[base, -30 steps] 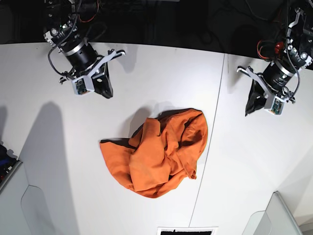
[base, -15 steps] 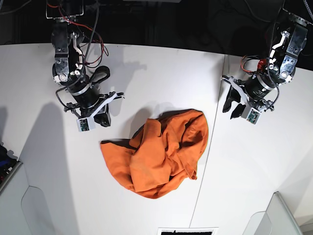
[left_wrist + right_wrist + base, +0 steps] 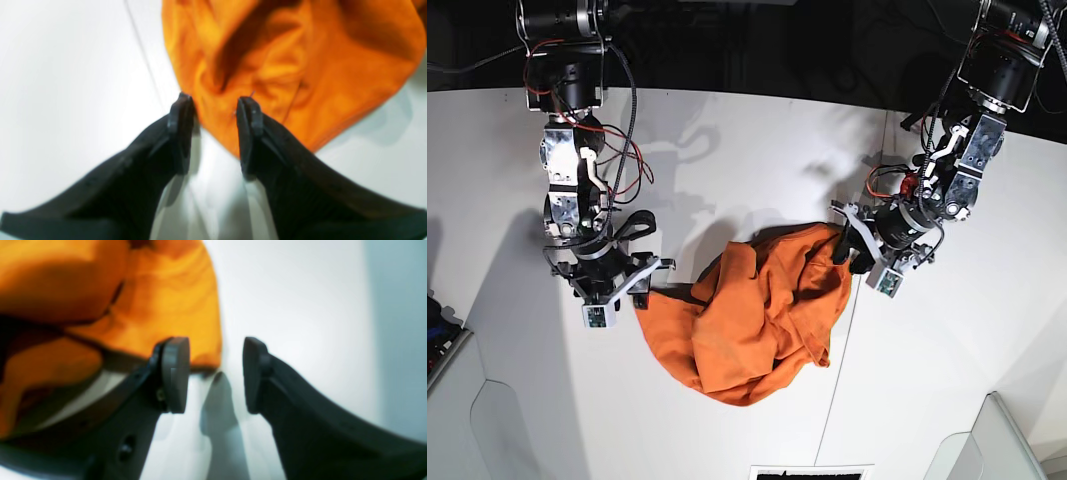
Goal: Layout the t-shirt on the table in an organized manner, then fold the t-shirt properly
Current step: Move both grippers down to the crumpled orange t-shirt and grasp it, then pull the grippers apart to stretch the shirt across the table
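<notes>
The orange t-shirt (image 3: 757,320) lies crumpled in a heap in the middle of the white table (image 3: 727,140). My left gripper (image 3: 851,246) is at the heap's upper right edge. In the left wrist view it (image 3: 214,103) stands open, low over the table (image 3: 66,83), with the t-shirt's (image 3: 300,50) edge reaching in between the fingertips. My right gripper (image 3: 639,291) is at the heap's left corner. In the right wrist view it (image 3: 214,350) is open too, and a corner of the t-shirt (image 3: 166,300) sits just by its left finger (image 3: 175,373).
A thin dark seam (image 3: 864,240) runs down the table past the heap's right side. Grey bin edges show at the lower left (image 3: 447,400) and lower right (image 3: 997,440). A dark patterned panel (image 3: 810,472) sits at the front edge.
Both arms have come down from the back corners to the shirt's edges, the left arm to its right side, the right arm to its left. Both grippers went from shut to open.
</notes>
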Robot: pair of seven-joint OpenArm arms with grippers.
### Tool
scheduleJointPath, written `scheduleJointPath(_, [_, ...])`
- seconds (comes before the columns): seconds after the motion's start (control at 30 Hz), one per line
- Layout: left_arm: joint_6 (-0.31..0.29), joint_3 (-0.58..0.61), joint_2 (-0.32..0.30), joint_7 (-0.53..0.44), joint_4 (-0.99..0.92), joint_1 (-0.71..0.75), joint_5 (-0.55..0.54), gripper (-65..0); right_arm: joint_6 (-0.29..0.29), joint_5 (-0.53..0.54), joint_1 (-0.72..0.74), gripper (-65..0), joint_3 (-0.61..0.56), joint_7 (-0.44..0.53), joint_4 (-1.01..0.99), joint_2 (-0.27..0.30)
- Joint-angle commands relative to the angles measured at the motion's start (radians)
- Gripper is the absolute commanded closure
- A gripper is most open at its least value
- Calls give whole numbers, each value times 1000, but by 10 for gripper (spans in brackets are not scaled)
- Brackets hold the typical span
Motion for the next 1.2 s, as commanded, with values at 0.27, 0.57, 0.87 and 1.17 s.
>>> scheduleJointPath(0.27, [-14, -4, 70, -23, -105, -34, -6, -239, 70, 3, 105, -232, 2, 50, -166, -14])
scheduleJointPath(0.57, [-13, -25, 33, -57, -122, -68, 37, 0, 72, -93, 100, 0, 5, 72, -128, -12])
scheduleJointPath(0.87, [-14, -161, -128, -56, -122, -97, -26, 0, 72, -125, 72, 0, 53, -2, 32, 68])
scheduleJointPath(1.17, [-14, -164, -253, -75, -122, -98, -28, -66, 72, -97, 59, 0, 218, -32, 98, 117])
